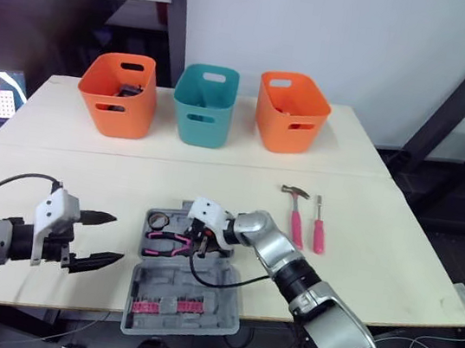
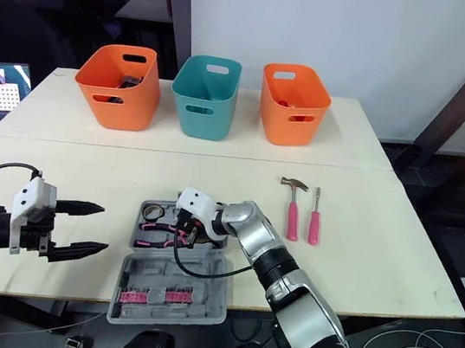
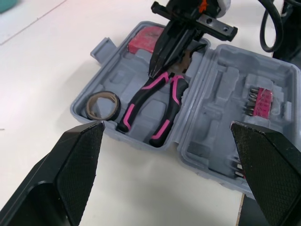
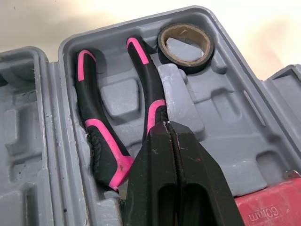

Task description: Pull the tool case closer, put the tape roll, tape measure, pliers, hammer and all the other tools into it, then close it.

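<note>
The right gripper [image 4: 168, 129], shut and empty, has its tips on the pliers [image 4: 99, 139] lying in the case [image 3: 225, 94]. Pressing straight down at the pivot should seat both handles; then lift clear. The left gripper [image 1: 118, 238] hovers wide open beside the case.

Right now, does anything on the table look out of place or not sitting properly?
The open tool case seems to overhang the table's front edge with its near rim. Inside it, the pliers lie slanted with handles spread, apparently not seated in a shaped slot. Nothing looks spilled or damaged.
</note>
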Robot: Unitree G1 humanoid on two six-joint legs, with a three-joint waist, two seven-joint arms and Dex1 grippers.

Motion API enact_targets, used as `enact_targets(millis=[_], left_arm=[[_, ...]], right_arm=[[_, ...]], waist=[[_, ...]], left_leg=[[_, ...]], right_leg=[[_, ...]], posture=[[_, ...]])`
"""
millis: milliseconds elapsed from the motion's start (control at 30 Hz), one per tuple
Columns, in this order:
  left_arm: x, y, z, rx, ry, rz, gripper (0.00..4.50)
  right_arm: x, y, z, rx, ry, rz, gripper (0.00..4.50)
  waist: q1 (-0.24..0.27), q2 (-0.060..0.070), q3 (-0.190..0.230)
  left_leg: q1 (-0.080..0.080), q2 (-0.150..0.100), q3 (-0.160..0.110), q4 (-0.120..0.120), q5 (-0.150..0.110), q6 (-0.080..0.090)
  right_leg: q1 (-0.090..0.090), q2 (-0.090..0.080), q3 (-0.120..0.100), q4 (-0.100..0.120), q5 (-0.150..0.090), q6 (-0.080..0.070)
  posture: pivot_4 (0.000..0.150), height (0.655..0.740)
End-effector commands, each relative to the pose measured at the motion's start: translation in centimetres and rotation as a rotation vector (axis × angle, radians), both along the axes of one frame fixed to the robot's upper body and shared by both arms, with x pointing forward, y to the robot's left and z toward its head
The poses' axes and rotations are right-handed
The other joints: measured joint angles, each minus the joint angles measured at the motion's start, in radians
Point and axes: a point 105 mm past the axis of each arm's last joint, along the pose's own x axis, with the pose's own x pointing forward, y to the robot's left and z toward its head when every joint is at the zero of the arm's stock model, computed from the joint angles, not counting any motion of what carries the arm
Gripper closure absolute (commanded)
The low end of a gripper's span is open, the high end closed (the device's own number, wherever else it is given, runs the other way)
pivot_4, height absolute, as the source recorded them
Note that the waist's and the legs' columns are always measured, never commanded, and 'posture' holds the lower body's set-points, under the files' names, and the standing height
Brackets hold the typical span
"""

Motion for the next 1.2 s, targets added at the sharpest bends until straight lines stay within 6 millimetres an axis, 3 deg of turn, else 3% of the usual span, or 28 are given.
enact_targets(millis=[33,167,267,333,367,467,600,700,900,1200], left_arm=[[0.4,0.1,0.3,0.015,-0.034,0.009,0.0],[0.9,0.5,-0.5,0.067,-0.004,0.028,0.0],[1.5,0.7,-0.1,0.068,-0.037,0.007,0.0],[1.5,0.8,0.0,0.078,-0.031,-0.03,0.0],[1.5,0.9,0.0,0.08,-0.023,-0.058,0.0],[0.5,0.4,0.3,0.052,0.008,-0.192,0.77],[1.0,0.9,-1.7,0.196,0.021,-0.252,2.72],[1.1,1.4,-3.6,0.269,0.036,-0.28,4.37],[2.7,0.8,-5.3,0.26,-0.005,-0.265,4.45],[2.7,-0.7,-7.3,0.23,0.02,-0.297,4.45]], right_arm=[[-0.2,-0.1,1.2,0.129,-0.048,0.024,4.47],[0.1,-1.1,7.5,0.313,-0.204,0.053,4.47],[-0.6,-3.6,10.3,0.311,-0.261,0.089,4.47],[-1.3,-5.4,10.8,0.249,-0.273,0.118,4.47],[-1.8,-6.4,10.5,0.196,-0.265,0.141,4.47],[-3.0,-8.9,9.3,0.066,-0.225,0.18,4.5],[-3.8,-12.2,5.5,-0.161,-0.215,0.205,4.5],[-4.2,-12.7,4.1,-0.201,-0.205,0.218,4.5],[-3.7,-12.9,1.8,-0.229,-0.203,0.197,4.5],[-3.4,-11.7,0.9,-0.179,-0.186,0.175,4.5]], waist=[[0.0,0.0,0.0],[-0.001,-0.002,0.004],[0.002,-0.003,0.004],[0.004,-0.003,0.004],[0.006,-0.004,0.004],[0.005,-0.004,0.004],[0.003,-0.004,0.004],[-0.001,-0.005,0.004],[0.008,-0.007,0.004],[0.004,-0.008,0.004]], left_leg=[[0.0,0.0,0.0,-0.001,0.0,0.0],[-0.006,0.0,0.002,-0.002,0.0,0.001],[-0.014,0.0,0.003,-0.002,0.001,0.001],[-0.016,0.0,0.003,-0.002,0.001,0.001],[-0.016,0.0,0.003,-0.002,0.001,0.001],[-0.017,0.0,0.004,-0.003,0.0,0.001],[-0.017,0.0,0.007,-0.002,0.0,0.001],[-0.017,0.001,0.009,-0.002,0.0,0.001],[-0.017,0.002,0.012,0.0,0.001,0.001],[-0.017,0.002,0.013,0.0,0.001,0.001]], right_leg=[[-0.001,0.0,0.0,0.0,0.0,0.0],[-0.004,0.002,0.003,0.001,0.001,-0.001],[-0.011,0.003,0.004,0.002,0.005,0.0],[-0.014,0.003,0.004,0.002,0.005,0.001],[-0.014,0.003,0.004,0.002,0.004,0.001],[-0.014,0.003,0.003,0.001,0.002,-0.001],[-0.015,0.002,0.004,0.0,0.001,-0.001],[-0.017,0.002,0.005,0.001,0.001,0.0],[-0.017,0.002,0.007,0.002,0.002,0.0],[-0.017,0.002,0.007,0.002,0.006,0.0]], posture=[[0.15,0.74],[0.15,0.74],[0.15,0.74],[0.15,0.74],[0.15,0.74],[0.15,0.74],[0.15,0.74],[0.15,0.74],[0.15,0.74],[0.15,0.74]])
